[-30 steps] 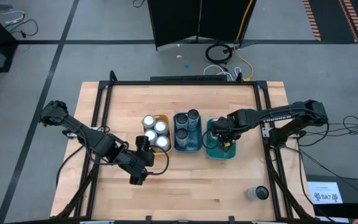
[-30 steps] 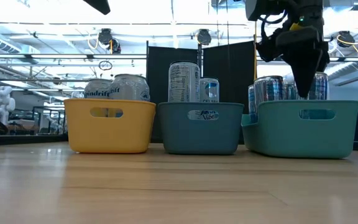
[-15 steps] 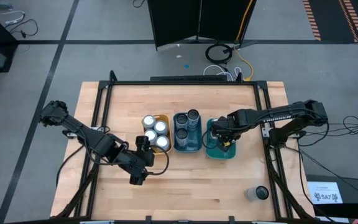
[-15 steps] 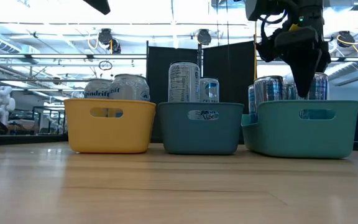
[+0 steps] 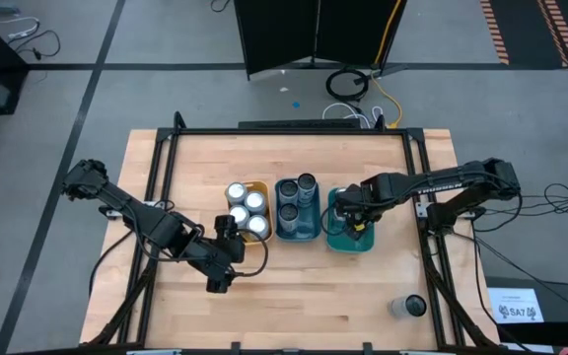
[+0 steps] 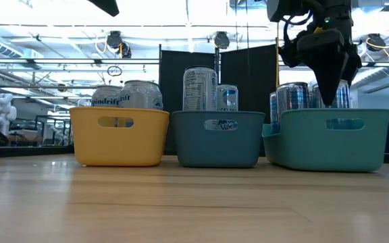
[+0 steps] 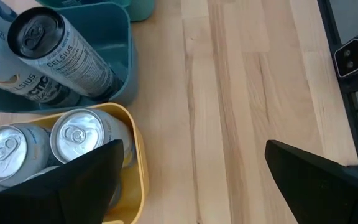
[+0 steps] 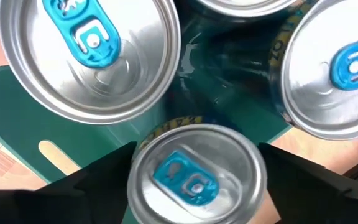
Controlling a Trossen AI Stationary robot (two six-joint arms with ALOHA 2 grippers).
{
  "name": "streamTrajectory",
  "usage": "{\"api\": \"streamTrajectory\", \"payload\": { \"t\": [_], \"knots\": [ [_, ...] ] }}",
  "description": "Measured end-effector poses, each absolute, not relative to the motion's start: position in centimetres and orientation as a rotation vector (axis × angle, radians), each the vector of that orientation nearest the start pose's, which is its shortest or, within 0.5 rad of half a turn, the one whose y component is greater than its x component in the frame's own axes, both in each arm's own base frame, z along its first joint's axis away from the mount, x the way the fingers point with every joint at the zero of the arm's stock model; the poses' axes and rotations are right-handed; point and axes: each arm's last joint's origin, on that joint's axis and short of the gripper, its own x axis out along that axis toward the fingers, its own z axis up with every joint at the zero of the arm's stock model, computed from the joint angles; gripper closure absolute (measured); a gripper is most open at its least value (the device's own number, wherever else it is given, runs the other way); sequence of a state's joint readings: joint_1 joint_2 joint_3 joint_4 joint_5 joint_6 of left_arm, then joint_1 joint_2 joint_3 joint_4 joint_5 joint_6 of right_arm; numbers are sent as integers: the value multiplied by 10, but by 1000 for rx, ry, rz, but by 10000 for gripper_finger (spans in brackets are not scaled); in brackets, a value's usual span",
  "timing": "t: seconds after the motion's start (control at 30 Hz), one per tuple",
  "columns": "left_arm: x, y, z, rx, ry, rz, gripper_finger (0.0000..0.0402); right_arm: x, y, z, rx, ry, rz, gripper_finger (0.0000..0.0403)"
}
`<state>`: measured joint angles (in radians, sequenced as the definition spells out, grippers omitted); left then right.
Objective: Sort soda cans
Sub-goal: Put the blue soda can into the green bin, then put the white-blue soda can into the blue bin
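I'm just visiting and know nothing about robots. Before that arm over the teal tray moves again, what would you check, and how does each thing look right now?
1. Right gripper has let go: ok. Its fingers stand spread on either side of the blue-tabbed can, close to its sides.
2. That can sits upright in the teal tray: ok.
3. The way straight up is free: ok, nothing shows above the gripper in the low view.
4. Left gripper is out of the way: ok, open over bare table in front of the yellow tray.
5. One lone can waits near the table's right front corner: not ok, not yet sorted.
6. Room left in the teal tray for it: cannot tell.
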<state>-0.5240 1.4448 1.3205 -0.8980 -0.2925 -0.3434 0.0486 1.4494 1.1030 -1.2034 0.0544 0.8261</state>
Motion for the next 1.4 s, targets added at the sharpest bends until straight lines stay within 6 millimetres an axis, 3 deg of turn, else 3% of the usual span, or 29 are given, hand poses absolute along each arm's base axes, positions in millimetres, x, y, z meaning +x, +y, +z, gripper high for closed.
{"api": "streamTrajectory", "payload": {
  "t": [0.33, 0.77, 0.97, 1.4],
  "knots": [
    [253, -136, 313, 89, 956, -46, 2, 235, 10, 250, 616, 1407, -646, 49],
    [253, -136, 313, 88, 955, -46, 2, 186, 17, 304, 942, 1131, -634, 48],
    [253, -136, 313, 74, 955, -39, 2, 172, 42, 311, 1035, 1114, -609, 48],
    [253, -137, 313, 72, 953, -39, 2, 142, 133, 297, 1111, 1295, -660, 51]
  ]
}}
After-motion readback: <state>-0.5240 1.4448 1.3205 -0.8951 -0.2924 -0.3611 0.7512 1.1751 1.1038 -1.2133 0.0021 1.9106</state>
